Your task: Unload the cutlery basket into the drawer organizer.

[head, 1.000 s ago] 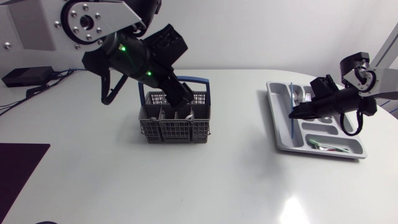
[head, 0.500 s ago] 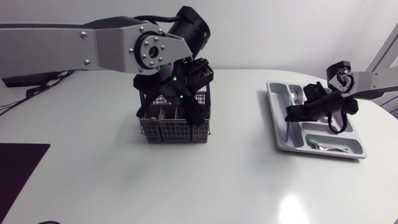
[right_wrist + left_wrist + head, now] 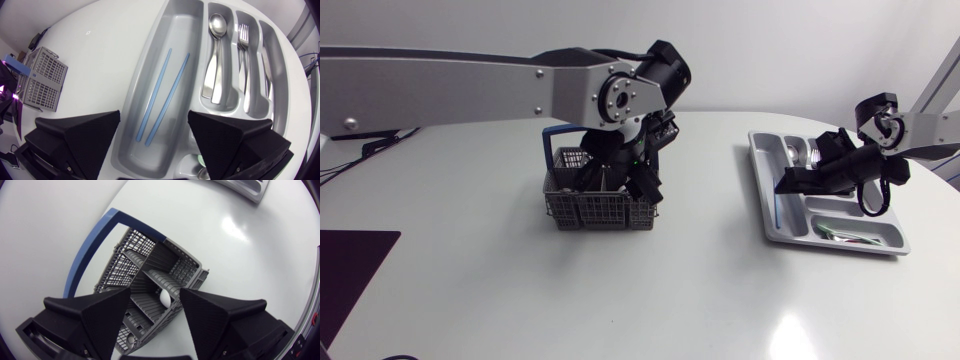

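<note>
Hanging above cutlery basket [image 3: 125, 260], left tool [image 3: 155, 295] spread wide, right tool [image 3: 154, 116] gaping over drawer organizer [image 3: 175, 20]

Grey grid basket [image 3: 600, 208], blue handle [image 3: 90, 250]; silver-grey organizer [image 3: 175, 30], blue chopsticks [image 3: 154, 94]

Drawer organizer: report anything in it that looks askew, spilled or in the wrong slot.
Nothing stands out. In the grey plastic drawer organizer, the two thin blue chopsticks lie flat in the long compartment, only slightly splayed from each other. The silver metal cutlery lies lengthwise in the narrow slots beside them, sorted by kind.
</note>
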`<state>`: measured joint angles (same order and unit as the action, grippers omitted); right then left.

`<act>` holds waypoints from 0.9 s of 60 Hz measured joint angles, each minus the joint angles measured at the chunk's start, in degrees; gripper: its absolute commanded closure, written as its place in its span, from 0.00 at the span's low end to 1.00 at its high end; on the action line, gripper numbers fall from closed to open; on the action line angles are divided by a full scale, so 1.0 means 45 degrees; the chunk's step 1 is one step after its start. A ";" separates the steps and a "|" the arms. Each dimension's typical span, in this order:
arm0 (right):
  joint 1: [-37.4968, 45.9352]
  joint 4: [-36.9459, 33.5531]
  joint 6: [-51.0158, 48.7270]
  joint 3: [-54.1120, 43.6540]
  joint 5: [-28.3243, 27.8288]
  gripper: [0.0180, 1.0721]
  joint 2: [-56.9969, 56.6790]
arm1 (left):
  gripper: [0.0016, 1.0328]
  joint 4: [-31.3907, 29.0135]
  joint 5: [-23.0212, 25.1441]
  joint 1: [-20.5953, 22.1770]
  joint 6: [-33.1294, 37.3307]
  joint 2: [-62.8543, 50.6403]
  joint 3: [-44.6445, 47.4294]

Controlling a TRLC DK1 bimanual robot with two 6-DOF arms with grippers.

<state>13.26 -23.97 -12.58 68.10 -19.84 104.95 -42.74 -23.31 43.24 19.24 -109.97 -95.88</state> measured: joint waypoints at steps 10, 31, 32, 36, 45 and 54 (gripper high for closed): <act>0.0000 0.0005 -0.0010 -0.0253 -0.0005 0.04 -0.0282 | 0.40 -0.0884 -0.0185 0.0000 -0.0379 -0.0665 -0.0787; 0.0243 0.0049 -0.0165 -0.0495 -0.0253 0.04 -0.0345 | 0.54 -0.1637 -0.0661 0.0005 -0.0894 -0.1593 -0.1549; 0.0257 0.0049 -0.0165 -0.0495 -0.0257 0.04 -0.0345 | 0.55 -0.1656 -0.0699 0.0005 -0.0918 -0.1622 -0.1569; 0.0335 0.0063 -0.0238 -0.0510 -0.0272 0.04 -0.0345 | 0.62 -0.1841 -0.0845 0.0005 -0.1001 -0.1749 -0.1710; 0.0495 0.0102 -0.0272 -0.0665 -0.0301 0.04 -0.0393 | 0.63 -0.2385 -0.1093 -0.0010 -0.1190 -0.1821 -0.1797; 0.0583 0.0141 -0.0359 -0.0782 -0.0306 0.04 -0.0418 | 0.63 -0.2793 -0.1360 -0.0015 -0.1379 -0.1826 -0.1967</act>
<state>15.88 -23.33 -14.20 64.58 -21.21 103.07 -55.31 -29.43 43.18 13.04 -118.19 -104.73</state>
